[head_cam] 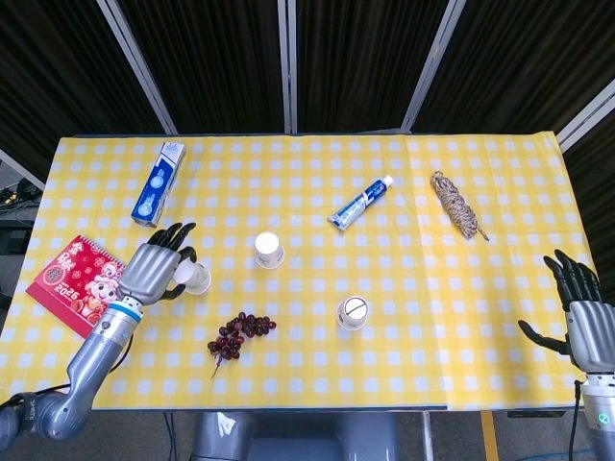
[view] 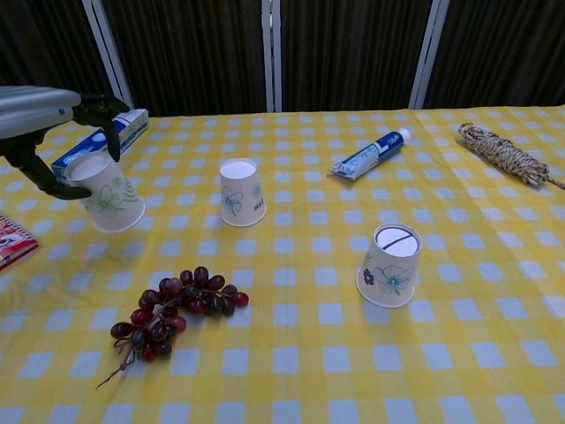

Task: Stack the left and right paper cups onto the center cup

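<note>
Three upturned paper cups with a floral print are in play. My left hand grips the left cup and holds it lifted off the yellow checked table, tilted. The center cup stands upside down to its right. The right cup stands nearer the front, untouched. My right hand hovers at the table's right edge with fingers spread, holding nothing; the chest view does not show it.
A bunch of dark grapes lies in front of the lifted cup. A toothpaste box, a toothpaste tube, a rope bundle and a red calendar lie around the table.
</note>
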